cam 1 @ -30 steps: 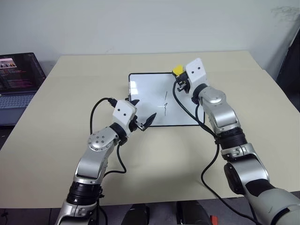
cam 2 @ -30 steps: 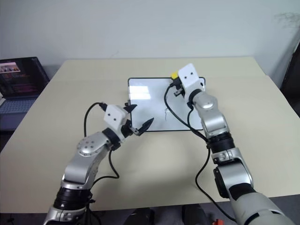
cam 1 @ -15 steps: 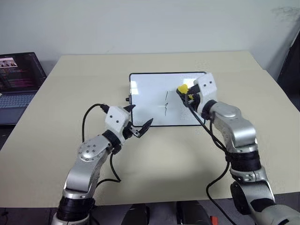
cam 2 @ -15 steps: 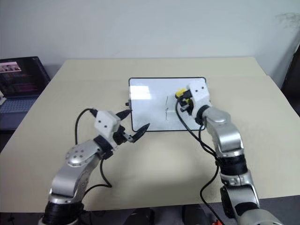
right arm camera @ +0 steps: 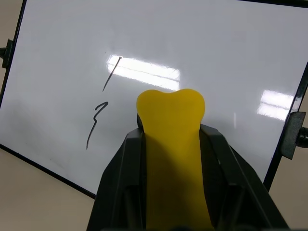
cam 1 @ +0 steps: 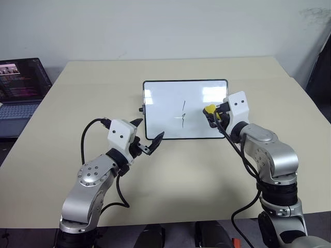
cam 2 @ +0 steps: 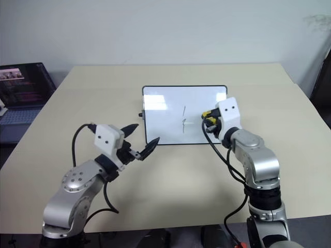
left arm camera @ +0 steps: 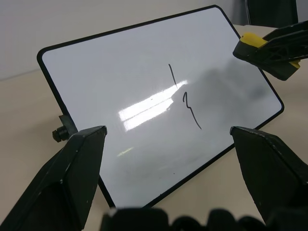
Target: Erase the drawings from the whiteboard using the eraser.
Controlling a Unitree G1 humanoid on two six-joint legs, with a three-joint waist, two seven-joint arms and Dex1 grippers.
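At 3 o'clock of the drawings [cam 1: 182, 114] on the whiteboard [cam 1: 165, 98], right gripper [cam 1: 212, 114] clamps the eraser [cam 1: 209, 109]. Left gripper [cam 1: 147, 137] gapes idle. Approach step; next, press and sweep toward 9 o'clock.

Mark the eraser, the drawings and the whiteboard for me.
eraser [right arm camera: 171, 108], right wrist view, yellow front end.
drawings [left arm camera: 190, 109], left wrist view, lower hooked stroke.
whiteboard [cam 1: 164, 106], left eye view, bare white surface.

Looks like an office or lab room: plain beige table [cam 1: 170, 170], bare white wall [cam 1: 155, 26], open laptop [cam 1: 20, 88] with code-like text on a side desk.
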